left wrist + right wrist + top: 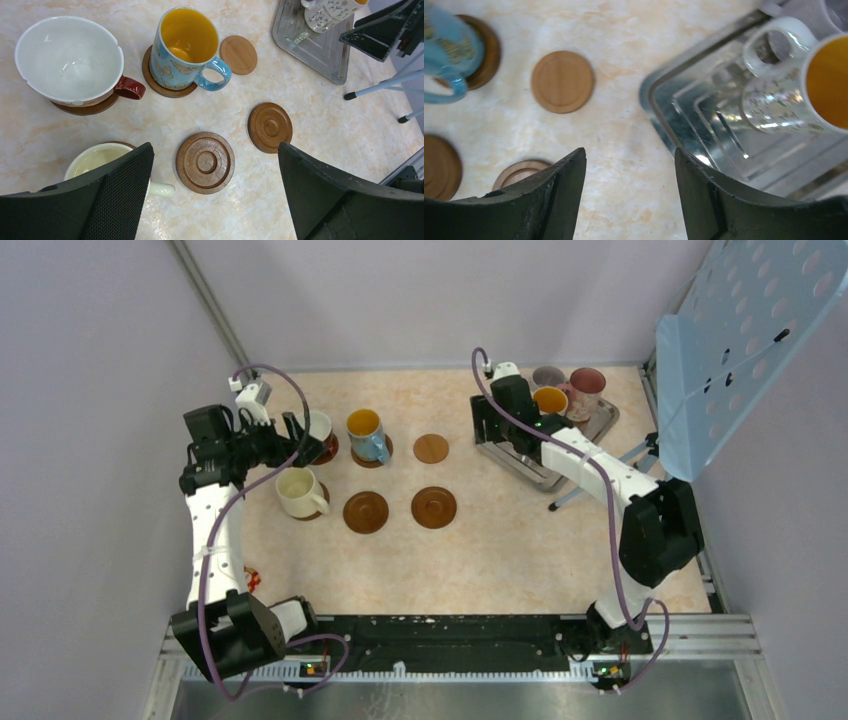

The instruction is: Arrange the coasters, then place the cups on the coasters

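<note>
The square silver tray (pixel 719 135) sits at the far right of the table (pixel 500 550) and holds three cups. They are a white patterned mug with an orange inside (pixel 550 400), a pale lilac-grey mug (pixel 547 374) behind it, and a pink mug (pixel 587 386) to its right. All three stand upright and are grouped close together at the tray's far end. The near part of the tray floor is bare metal.

The right pincer (pixel 630 150) hangs over the tray's left rim. Its jaws are parted and grip nothing, and only table and tray edge show between them.

Across the table, three more cups each stand on a dark coaster. At the far left is a wide white mug with a dark red handle (pixel 70 57), its white inside visible to the bottom. Beside it is a blue mug (pixel 187 47) with an orange inside and its handle pointing right. Nearer the arms is a cream mug (pixel 298 490), with a sliver of brown disc showing at its base.

Three coasters lie uncovered. The lighter one (pixel 431 448) is to the right of the blue mug. Two dark ringed ones (pixel 366 511) (pixel 433 507) lie side by side in the near row, apart from each other.

The left pincer (pixel 215 150) hovers near the white and cream mugs. Its jaws are spread fully wide and it carries nothing.
</note>
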Controlling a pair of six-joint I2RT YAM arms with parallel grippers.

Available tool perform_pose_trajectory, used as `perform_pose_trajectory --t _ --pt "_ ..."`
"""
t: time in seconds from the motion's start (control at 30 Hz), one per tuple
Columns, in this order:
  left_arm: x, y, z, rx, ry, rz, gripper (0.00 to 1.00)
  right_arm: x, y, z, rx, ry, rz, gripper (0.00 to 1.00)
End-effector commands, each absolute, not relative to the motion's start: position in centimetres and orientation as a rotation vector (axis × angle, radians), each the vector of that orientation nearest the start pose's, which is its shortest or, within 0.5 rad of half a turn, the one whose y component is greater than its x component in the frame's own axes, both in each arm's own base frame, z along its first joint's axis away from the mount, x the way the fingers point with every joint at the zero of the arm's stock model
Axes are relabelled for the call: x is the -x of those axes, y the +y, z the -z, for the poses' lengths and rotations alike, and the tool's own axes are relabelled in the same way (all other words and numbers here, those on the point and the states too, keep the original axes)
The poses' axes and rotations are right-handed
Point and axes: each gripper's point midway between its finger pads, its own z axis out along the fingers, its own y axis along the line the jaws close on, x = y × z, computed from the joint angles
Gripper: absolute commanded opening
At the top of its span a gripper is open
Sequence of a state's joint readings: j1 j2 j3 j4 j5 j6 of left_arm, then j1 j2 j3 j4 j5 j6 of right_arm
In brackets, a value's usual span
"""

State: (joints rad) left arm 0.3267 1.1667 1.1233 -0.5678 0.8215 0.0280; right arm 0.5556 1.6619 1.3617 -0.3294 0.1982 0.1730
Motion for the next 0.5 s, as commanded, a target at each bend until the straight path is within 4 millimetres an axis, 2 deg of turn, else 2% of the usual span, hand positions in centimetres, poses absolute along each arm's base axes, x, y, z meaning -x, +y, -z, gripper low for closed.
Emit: perform_pose_trajectory --t 0.0,0.17,0.3,0.47 --pt "-32.5 -2.7 -27.3 -0.184 1.973 0.664 0.99 -43.9 20.3 -20.1 0.070 2.057 -0.094 0.64" --pt "-32.4 -2.5 -27.2 -0.184 1.975 0.646 0.99 -46.6 19.5 -21.2 -0.071 1.971 -0.019 0.65" --pt "-32.5 -2.5 -27.1 -0.184 1.977 0.653 0.99 -49.3 19.9 -22.6 -0.055 1.876 0.037 0.63" --pt "-32.4 -2.4 -27.3 -0.184 1.975 0.643 0.99 -52.3 19.6 -21.2 -0.072 1.896 0.123 0.61"
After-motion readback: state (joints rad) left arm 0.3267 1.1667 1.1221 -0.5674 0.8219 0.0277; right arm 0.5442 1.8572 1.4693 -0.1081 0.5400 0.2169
